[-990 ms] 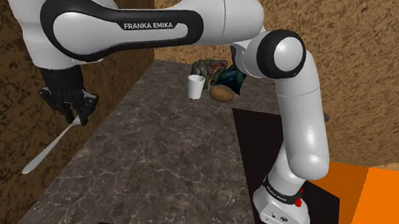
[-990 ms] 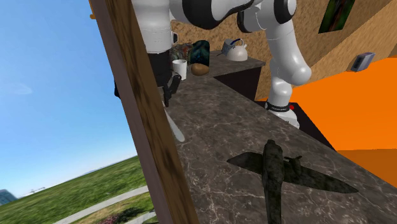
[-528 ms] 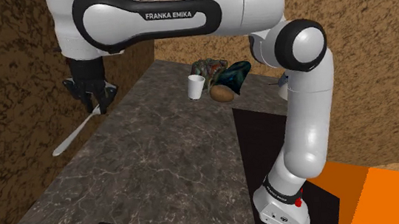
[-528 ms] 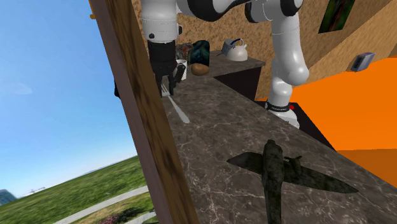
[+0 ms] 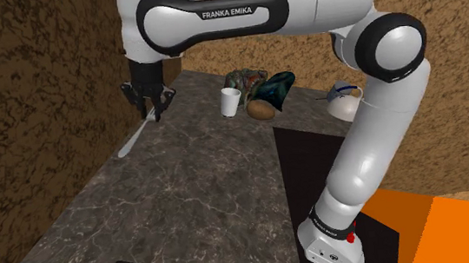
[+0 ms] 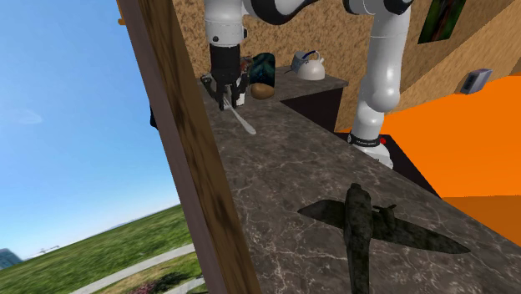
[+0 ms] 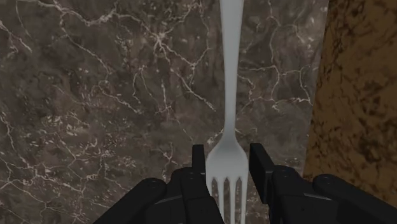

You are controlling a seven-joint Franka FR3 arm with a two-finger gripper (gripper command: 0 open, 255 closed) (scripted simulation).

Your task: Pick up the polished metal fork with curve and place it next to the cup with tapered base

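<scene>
Since the earlier frames the hand (image 5: 151,114) has travelled toward the cup (image 5: 231,102), carrying the fork (image 5: 133,140). The hand is clamped on the fork's tine end; the handle slopes down over the bench (image 5: 185,183) beside the wall (image 5: 38,100), well apart from the cup.

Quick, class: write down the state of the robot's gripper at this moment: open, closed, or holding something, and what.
Gripper: shut on the fork, clasping it at the tine end.
</scene>
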